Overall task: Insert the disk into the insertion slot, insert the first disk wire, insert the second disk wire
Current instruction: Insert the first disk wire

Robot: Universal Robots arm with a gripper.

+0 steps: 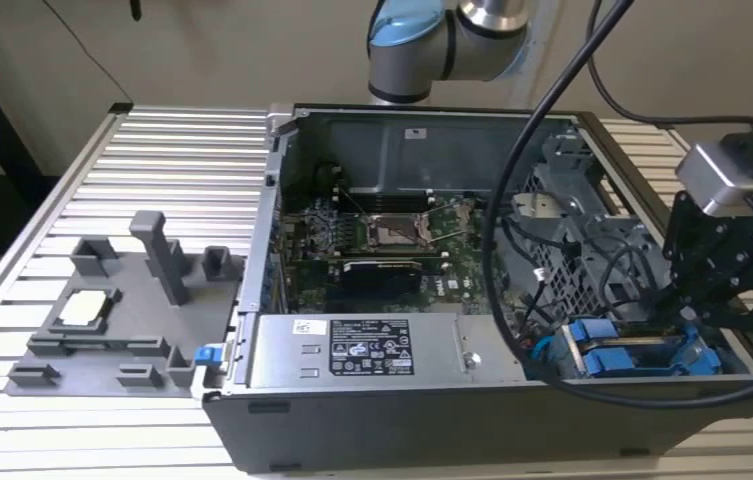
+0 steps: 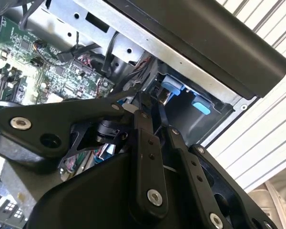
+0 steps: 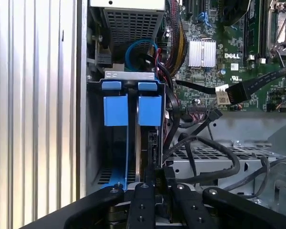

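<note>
Arm reaching over, gripper pointing down

The arm is bending at its blue-capped joint near the top of the exterior view. Its wrist is hanging low at the exterior view's right, aiming the black gripper downward. In both wrist views its black linkage bars are angling inward toward the tip.

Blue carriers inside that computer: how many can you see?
2, side by side in a corner of the case: one carrier against its wall, the other carrier next to it, toward the motherboard. Others may be hidden.
</note>
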